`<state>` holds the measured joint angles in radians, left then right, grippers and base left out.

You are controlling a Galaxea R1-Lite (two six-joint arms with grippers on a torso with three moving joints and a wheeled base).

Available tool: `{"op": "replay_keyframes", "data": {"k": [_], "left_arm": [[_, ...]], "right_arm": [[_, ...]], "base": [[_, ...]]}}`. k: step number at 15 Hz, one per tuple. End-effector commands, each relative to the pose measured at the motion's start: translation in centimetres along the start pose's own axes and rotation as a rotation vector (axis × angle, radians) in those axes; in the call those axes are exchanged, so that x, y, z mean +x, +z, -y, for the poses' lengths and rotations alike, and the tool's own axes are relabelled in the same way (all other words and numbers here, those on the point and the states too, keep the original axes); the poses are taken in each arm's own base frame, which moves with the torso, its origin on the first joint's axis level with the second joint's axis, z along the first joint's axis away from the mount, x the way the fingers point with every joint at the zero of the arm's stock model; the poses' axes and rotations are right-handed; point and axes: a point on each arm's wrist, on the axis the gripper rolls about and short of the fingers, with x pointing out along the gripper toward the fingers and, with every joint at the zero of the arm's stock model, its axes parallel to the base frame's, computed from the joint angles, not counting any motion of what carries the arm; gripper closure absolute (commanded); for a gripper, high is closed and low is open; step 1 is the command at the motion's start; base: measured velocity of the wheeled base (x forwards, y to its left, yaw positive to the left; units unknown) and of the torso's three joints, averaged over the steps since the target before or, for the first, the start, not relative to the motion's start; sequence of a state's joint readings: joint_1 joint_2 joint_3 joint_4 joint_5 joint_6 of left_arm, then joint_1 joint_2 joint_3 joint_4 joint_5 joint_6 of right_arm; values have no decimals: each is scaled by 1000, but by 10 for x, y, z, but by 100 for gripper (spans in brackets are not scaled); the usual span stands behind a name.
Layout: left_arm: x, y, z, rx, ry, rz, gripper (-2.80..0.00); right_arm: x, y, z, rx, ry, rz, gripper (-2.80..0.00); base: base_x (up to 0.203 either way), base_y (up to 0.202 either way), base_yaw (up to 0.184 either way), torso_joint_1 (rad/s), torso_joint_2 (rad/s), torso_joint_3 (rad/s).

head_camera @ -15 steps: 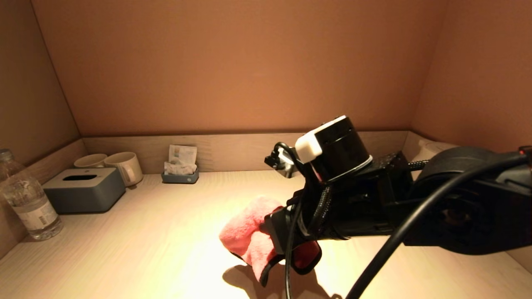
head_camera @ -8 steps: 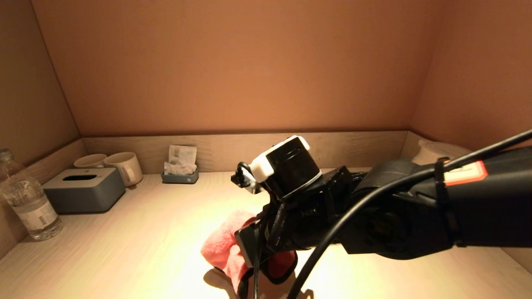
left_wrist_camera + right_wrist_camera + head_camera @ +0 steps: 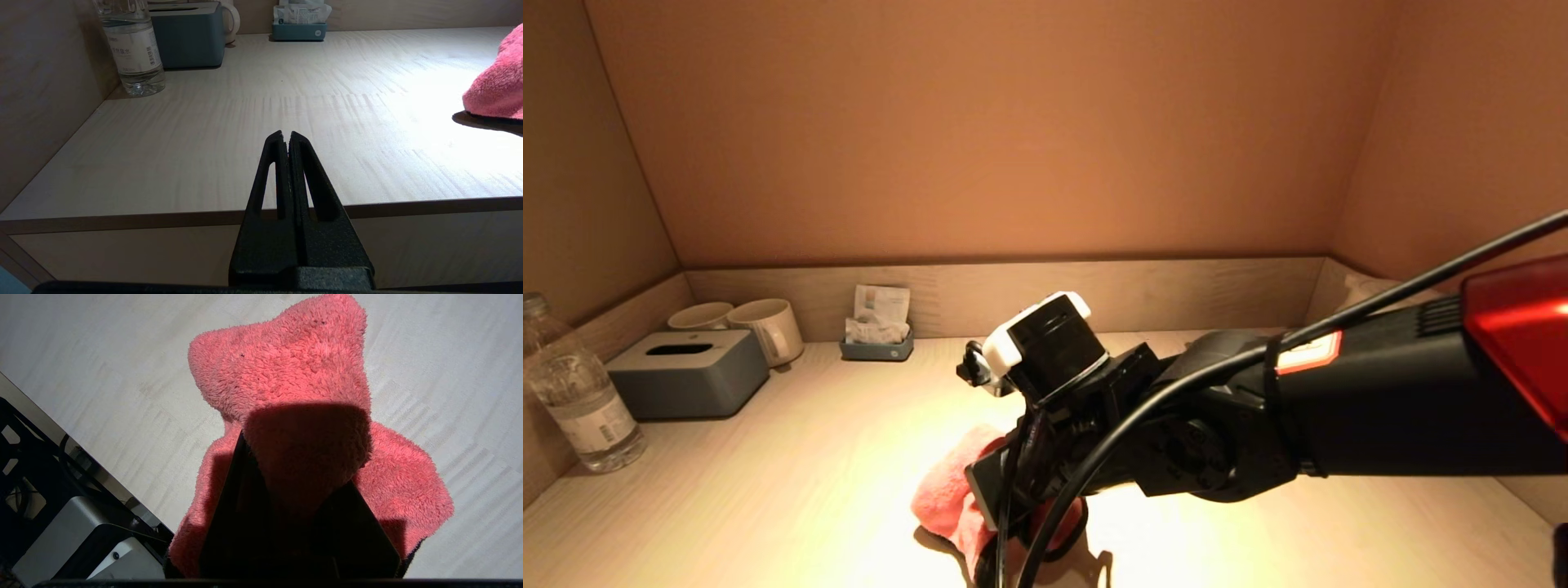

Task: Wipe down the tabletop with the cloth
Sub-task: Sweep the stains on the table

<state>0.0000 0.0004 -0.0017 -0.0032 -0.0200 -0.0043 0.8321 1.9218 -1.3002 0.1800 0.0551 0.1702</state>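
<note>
My right gripper (image 3: 1005,523) is shut on a fluffy pink cloth (image 3: 943,498) near the front middle of the pale wooden tabletop (image 3: 792,465). In the right wrist view the cloth (image 3: 286,375) bulges out over the dark fingers (image 3: 229,522) and hangs just over the wood. The cloth's edge also shows in the left wrist view (image 3: 496,92). My left gripper (image 3: 286,136) is shut and empty, parked low in front of the table's front edge at the left, out of the head view.
A water bottle (image 3: 576,392) stands at the left wall. Behind it are a grey tissue box (image 3: 686,371), two cream mugs (image 3: 768,327) and a small sachet holder (image 3: 876,331) against the back ledge. The table's front edge (image 3: 408,206) is close to the cloth.
My right arm has swept the cloth leftward and toward the front of the table. The left arm has not moved.
</note>
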Motion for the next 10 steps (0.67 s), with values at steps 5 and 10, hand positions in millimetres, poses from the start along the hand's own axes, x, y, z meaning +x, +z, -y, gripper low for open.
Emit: {"op": "replay_keyframes", "data": {"k": [5, 10], "left_arm": [[0, 0, 0, 0, 0, -1, 0], [0, 0, 0, 0, -1, -1, 0]], "right_arm": [[18, -7, 1, 2, -4, -50, 0], [33, -15, 0, 0, -3, -85, 0]], "base": [[0, 0, 0, 0, 0, 0], [0, 0, 0, 0, 0, 0]]}}
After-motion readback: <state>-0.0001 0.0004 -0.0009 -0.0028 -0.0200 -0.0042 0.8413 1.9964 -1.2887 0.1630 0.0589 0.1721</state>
